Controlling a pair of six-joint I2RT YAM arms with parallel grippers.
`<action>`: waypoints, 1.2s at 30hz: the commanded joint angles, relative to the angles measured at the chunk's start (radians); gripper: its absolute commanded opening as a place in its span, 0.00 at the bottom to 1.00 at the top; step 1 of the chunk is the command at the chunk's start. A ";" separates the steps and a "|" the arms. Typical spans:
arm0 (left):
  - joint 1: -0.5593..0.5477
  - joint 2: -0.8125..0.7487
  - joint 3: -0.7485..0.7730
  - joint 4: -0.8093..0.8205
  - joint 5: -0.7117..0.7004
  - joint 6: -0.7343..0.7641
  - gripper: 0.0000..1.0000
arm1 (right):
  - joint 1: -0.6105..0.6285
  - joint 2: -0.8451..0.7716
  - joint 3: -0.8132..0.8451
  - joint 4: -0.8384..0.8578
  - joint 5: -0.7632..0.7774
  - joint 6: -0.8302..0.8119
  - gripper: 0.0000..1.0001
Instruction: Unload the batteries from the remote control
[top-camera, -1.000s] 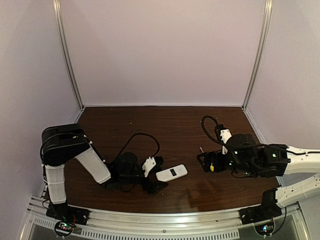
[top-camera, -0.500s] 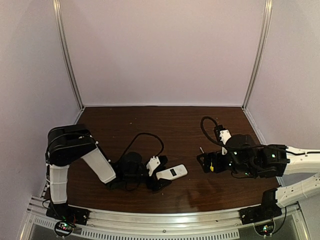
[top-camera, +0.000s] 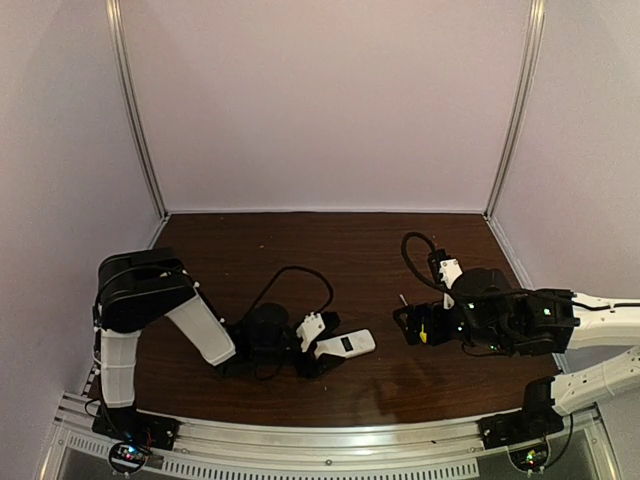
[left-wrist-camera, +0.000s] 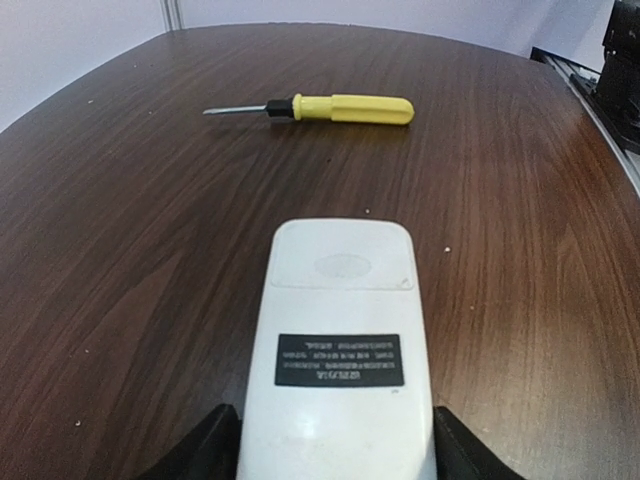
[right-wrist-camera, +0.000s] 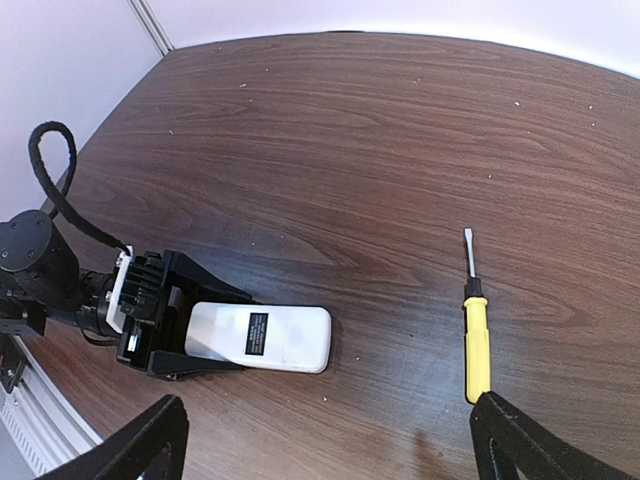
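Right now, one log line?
left gripper: flanking remote control, grip unclear | right gripper: open | screwdriver: on table | batteries: unseen

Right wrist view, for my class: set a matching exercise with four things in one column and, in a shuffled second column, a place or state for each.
Column one:
1. remote control
2. screwdriver
3. left tool
4. right tool

Column two:
A. yellow handle, lying free on the table
B. open wide, nothing in it
C. white, back up, dark label showing
D. straddles one end of the remote control

Pairs: 1-C, 2-A, 3-D, 4-B
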 joint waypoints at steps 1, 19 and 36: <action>-0.006 0.021 0.010 -0.025 -0.017 0.060 0.62 | -0.005 0.004 -0.012 0.004 -0.004 -0.006 1.00; -0.006 -0.152 -0.089 -0.061 0.037 0.156 0.19 | -0.007 0.082 0.033 0.014 -0.045 0.007 1.00; -0.006 -0.305 -0.195 -0.041 -0.029 0.211 0.00 | -0.065 0.234 0.115 0.076 -0.265 0.001 1.00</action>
